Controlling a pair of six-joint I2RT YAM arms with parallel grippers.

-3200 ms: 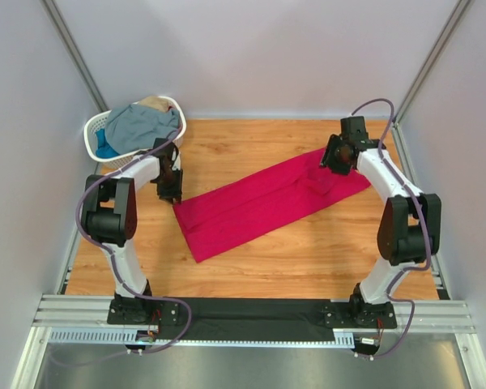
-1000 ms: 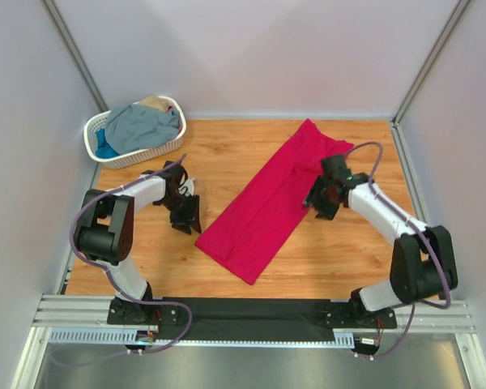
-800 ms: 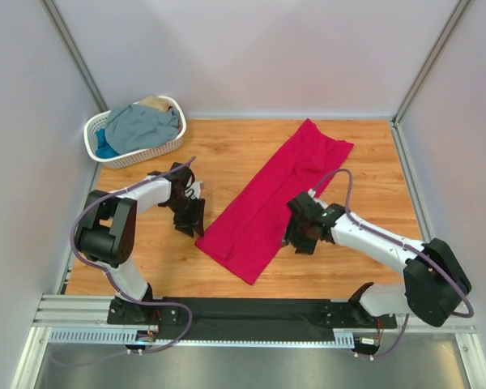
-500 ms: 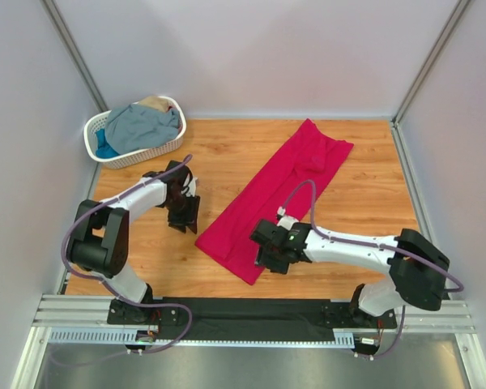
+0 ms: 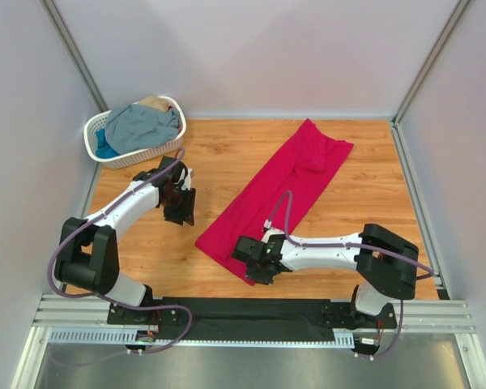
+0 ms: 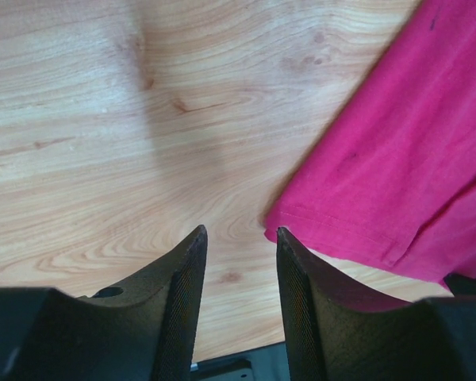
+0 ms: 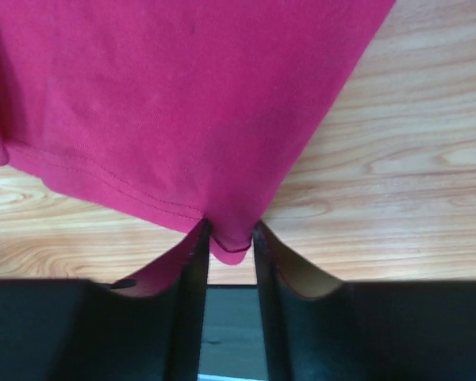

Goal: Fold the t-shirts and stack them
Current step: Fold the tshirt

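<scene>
The crimson-pink t-shirt [image 5: 279, 190] lies folded into a long strip, running diagonally from the far right to the near middle of the table. My right gripper [image 5: 255, 266] is at its near corner. In the right wrist view the gripper [image 7: 230, 232] has its jaws nearly together with that corner of the shirt [image 7: 182, 95] pinched between them. My left gripper [image 5: 181, 211] is open and empty over bare wood, just left of the strip's left corner. In the left wrist view the gripper [image 6: 239, 232] shows that corner [image 6: 381, 182] beside its right fingertip. Grey-blue [image 5: 142, 126], bright blue [image 5: 105, 150] and tan [image 5: 154, 103] shirts lie in the basket.
The white lattice basket [image 5: 97, 123] stands at the far left corner. Grey walls close the table at the back and sides. A black rail [image 5: 243, 312] with both arm bases runs along the near edge, close on the near side of the right gripper.
The right gripper has run from the strip's far end down its right edge to the near corner. The left gripper shifted slightly. Since 3.2 s ago the shirt has swung to a steeper diagonal.
</scene>
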